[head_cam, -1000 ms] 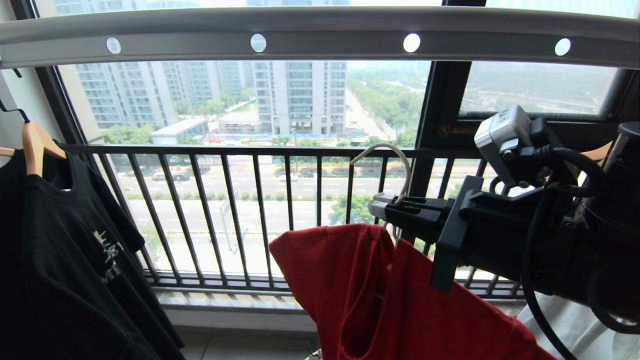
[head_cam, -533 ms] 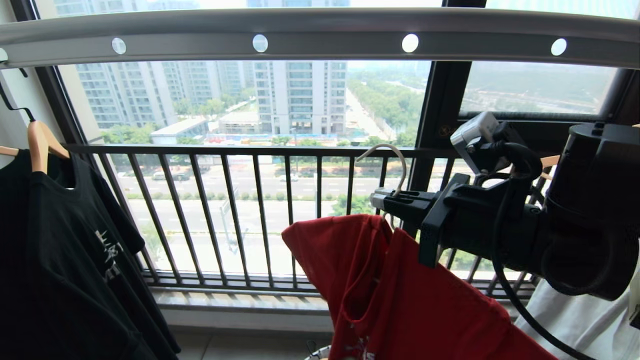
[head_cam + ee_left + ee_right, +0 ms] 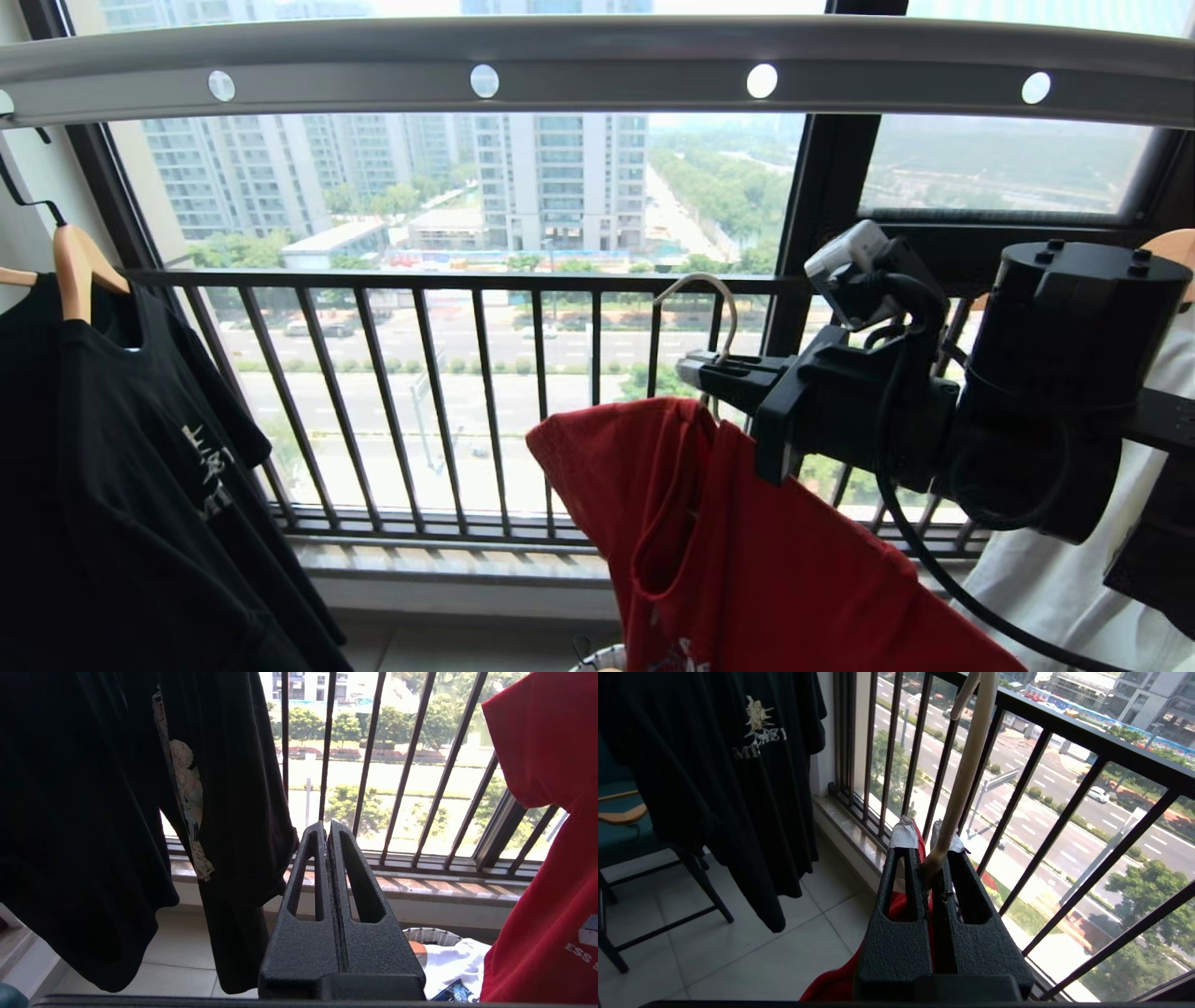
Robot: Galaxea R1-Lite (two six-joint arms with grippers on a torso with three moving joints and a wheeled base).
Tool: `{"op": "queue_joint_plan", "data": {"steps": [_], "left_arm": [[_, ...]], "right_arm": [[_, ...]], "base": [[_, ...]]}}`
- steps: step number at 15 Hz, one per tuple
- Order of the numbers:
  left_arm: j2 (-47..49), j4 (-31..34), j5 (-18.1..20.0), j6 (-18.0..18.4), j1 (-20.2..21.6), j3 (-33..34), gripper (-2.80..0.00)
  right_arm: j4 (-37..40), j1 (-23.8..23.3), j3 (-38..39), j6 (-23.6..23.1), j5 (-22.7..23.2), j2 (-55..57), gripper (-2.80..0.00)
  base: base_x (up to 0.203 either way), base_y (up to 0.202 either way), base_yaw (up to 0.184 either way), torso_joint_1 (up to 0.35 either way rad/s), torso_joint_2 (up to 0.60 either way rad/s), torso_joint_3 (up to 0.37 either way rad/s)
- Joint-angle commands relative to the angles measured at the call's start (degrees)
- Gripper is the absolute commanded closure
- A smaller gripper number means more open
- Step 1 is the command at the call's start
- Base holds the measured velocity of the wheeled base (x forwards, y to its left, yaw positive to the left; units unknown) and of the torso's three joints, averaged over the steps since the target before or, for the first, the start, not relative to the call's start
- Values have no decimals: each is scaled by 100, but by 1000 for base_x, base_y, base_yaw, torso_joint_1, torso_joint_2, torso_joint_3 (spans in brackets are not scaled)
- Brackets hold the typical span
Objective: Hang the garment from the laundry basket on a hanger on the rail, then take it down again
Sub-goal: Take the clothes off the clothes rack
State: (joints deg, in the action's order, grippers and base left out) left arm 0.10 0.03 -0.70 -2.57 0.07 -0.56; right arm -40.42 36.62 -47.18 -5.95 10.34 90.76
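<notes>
The right gripper (image 3: pixel 695 371) has its jaws shut on the hanger (image 3: pixel 702 303), whose hook points up, well below the rail (image 3: pixel 597 56).

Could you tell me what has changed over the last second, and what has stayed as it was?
The right gripper, still shut on the hanger with the red T-shirt on it, has drifted left in the head view, the hook staying below the rail. More of the shirt's lettering now shows at the bottom edge. The black T-shirt still hangs at the left, and the left gripper stays shut and idle.
</notes>
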Motion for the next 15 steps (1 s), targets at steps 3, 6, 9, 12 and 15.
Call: {"op": "queue_joint_plan", "data": {"steps": [3, 6, 9, 12, 15], "left_arm": [[852, 130, 180, -76, -26, -1220, 0], [2596, 205, 1263, -101, -101, -2266, 0], [4425, 233, 2274, -133, -444, -3188, 0], [6008, 227, 2734, -333, -1895, -4139, 0], [7181, 144, 2910, -442, -2793, -4774, 0]], "right_arm": [[-27, -41, 7, -12, 3, 91, 0], [-27, -44, 7, -12, 3, 82, 0], [-27, -50, -31, 25, 3, 91, 0], [-27, -50, -75, 84, -5, 91, 0], [-27, -50, -116, 152, -5, 150, 0]], "base": [[0, 0, 0, 0, 0, 0], [0, 0, 0, 0, 0, 0], [0, 0, 0, 0, 0, 0], [0, 0, 0, 0, 0, 0], [0, 0, 0, 0, 0, 0]]}}
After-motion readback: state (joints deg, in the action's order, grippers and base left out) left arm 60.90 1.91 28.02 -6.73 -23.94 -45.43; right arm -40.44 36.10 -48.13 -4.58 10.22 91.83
